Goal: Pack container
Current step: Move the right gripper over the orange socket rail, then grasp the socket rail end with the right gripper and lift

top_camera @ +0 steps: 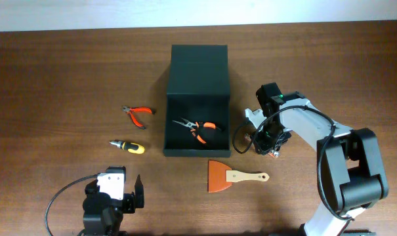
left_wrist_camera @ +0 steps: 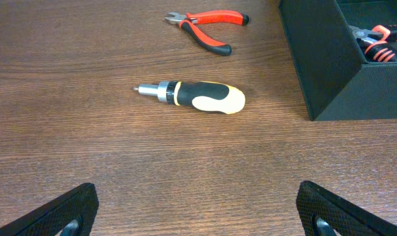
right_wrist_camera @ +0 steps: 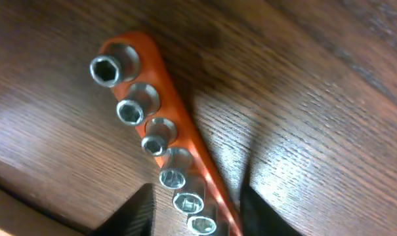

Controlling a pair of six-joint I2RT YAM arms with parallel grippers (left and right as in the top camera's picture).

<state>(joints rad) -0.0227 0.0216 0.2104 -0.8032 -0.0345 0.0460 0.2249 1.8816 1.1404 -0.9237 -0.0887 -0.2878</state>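
The container [top_camera: 198,62] is a dark green box, lid flap open toward the far side, at the table's middle; it also shows in the left wrist view [left_wrist_camera: 326,65]. Orange-handled pliers [top_camera: 199,127] lie inside it. My right gripper [top_camera: 267,141] is low over the table right of the container. In the right wrist view its fingers [right_wrist_camera: 197,210] are open and closely straddle an orange rail of steel sockets [right_wrist_camera: 155,124]. My left gripper [left_wrist_camera: 198,216] is open and empty near the front edge, in front of a black and yellow screwdriver [left_wrist_camera: 195,96].
Red-handled pliers [top_camera: 138,115] and the screwdriver [top_camera: 128,146] lie left of the container. An orange scraper with a wooden handle [top_camera: 234,176] lies in front of the container. The red pliers also show in the left wrist view [left_wrist_camera: 208,29].
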